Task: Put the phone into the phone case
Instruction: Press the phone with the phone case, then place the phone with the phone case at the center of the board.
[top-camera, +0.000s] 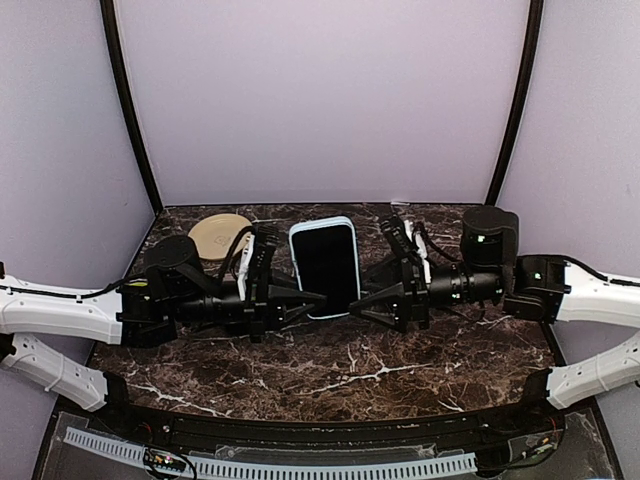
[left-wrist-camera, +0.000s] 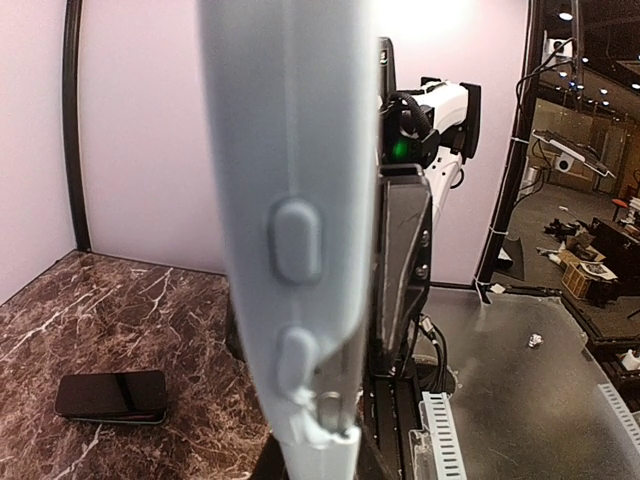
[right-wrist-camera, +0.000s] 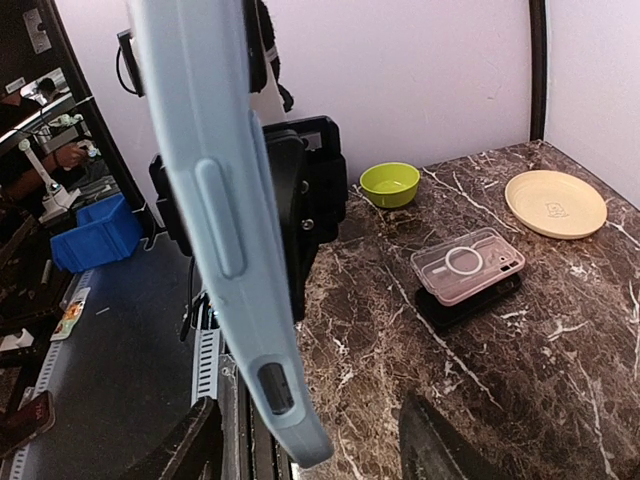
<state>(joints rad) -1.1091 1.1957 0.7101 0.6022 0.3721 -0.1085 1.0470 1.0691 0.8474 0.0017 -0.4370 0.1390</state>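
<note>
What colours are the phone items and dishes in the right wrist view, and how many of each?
Light blue: 1, phone case
Clear: 1, clear case
Black: 1, slab beneath it
Green: 1, bowl
Tan: 1, plate
Total: 5

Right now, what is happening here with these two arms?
Both arms meet in the middle, above the marble table. The left gripper pinches the light blue case, which seems to have a phone in it, and holds it off the table. The right gripper stands open around its other edge, not clamped.
</note>
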